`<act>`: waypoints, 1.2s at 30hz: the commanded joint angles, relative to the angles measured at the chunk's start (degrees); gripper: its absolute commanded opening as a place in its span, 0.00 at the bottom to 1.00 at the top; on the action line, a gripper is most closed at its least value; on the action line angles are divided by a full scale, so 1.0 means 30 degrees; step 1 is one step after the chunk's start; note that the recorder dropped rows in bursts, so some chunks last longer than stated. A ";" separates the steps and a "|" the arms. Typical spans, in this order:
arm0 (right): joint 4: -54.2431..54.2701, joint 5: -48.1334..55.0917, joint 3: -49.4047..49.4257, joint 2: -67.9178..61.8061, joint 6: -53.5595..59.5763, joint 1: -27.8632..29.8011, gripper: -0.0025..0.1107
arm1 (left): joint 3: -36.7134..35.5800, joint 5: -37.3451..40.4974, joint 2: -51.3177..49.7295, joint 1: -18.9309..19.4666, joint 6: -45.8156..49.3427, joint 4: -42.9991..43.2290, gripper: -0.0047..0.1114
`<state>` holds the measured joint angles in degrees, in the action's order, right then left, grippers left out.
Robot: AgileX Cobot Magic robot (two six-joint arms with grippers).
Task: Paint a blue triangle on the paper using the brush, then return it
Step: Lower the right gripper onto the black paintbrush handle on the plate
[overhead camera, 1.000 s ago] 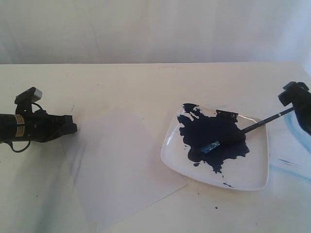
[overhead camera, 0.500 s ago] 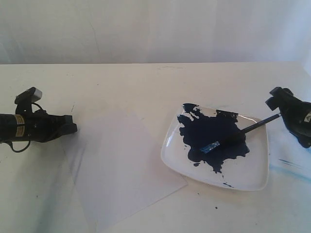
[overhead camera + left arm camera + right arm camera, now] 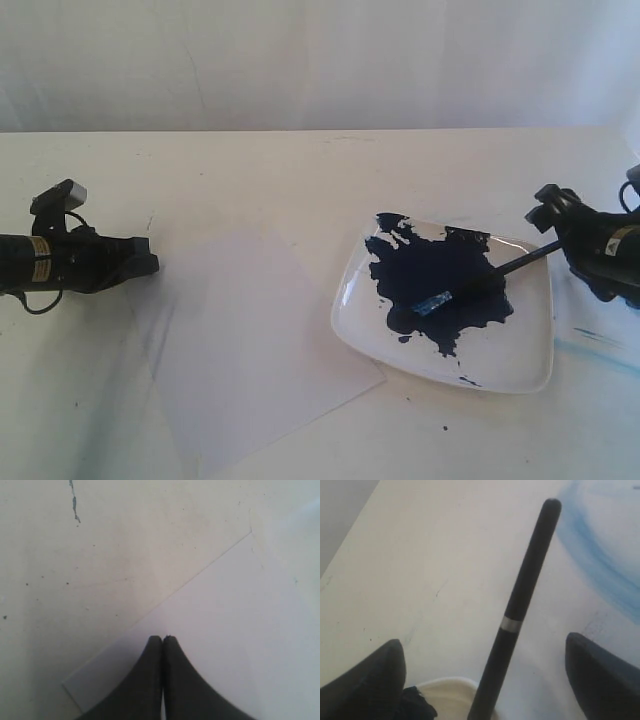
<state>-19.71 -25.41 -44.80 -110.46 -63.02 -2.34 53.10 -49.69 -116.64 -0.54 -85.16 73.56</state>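
The brush (image 3: 500, 268) lies across the white plate (image 3: 520, 375), its blue tip in the dark-blue paint pool (image 3: 430, 275) and its black handle sticking out over the plate's right rim. My right gripper (image 3: 556, 235) is open at that handle end. In the right wrist view the brush (image 3: 525, 585) runs between the spread fingers of this gripper (image 3: 484, 641), touching neither. The paper (image 3: 250, 340) lies flat left of the plate and is blank; no blue triangle shows. My left gripper (image 3: 150, 264) is shut and empty over the paper's (image 3: 240, 630) left corner, with its tips (image 3: 162, 639) pressed together.
Pale blue smears (image 3: 590, 345) mark the table right of the plate, also seen as smears (image 3: 600, 555) beyond the handle end. Small paint specks (image 3: 445, 428) dot the table below the plate. The plate's corner (image 3: 450, 695) shows under the handle.
My right gripper has moved left and down, closing in on the brush's handle end until its fingers straddle it. The brush, plate, paper and left gripper have stayed put.
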 commanded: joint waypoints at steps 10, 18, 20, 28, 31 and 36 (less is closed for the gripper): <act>-0.0659 -0.0503 -0.0415 -0.0225 -0.0105 0.0108 0.61 | -0.0095 0.0957 -0.0035 -0.0054 0.0058 0.0362 0.04; -0.1091 -0.0747 -0.0415 -0.0860 -0.0611 0.0108 0.59 | -0.0095 0.0957 -0.0035 -0.0054 0.0058 0.0362 0.04; -0.1294 -0.1209 -0.0415 -0.0982 -0.0750 0.0108 0.56 | -0.0095 0.0957 -0.0035 -0.0054 0.0058 0.0362 0.04; -0.2550 -0.0785 -0.0415 -0.1070 -0.2117 0.0108 0.51 | -0.0095 0.0957 -0.0035 -0.0054 0.0058 0.0362 0.04; -0.3002 -0.0821 -0.0415 -0.1070 -0.2156 0.0108 0.51 | -0.0095 0.1001 -0.0035 -0.0054 0.0058 0.0358 0.04; -0.3034 -0.0634 -0.0415 -0.1070 -0.2201 0.0108 0.51 | -0.0095 0.1001 -0.0035 -0.0054 0.0058 0.0358 0.04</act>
<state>-27.84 -28.15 -45.86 -113.53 -69.33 -2.34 53.10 -49.69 -116.64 -0.54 -85.16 73.56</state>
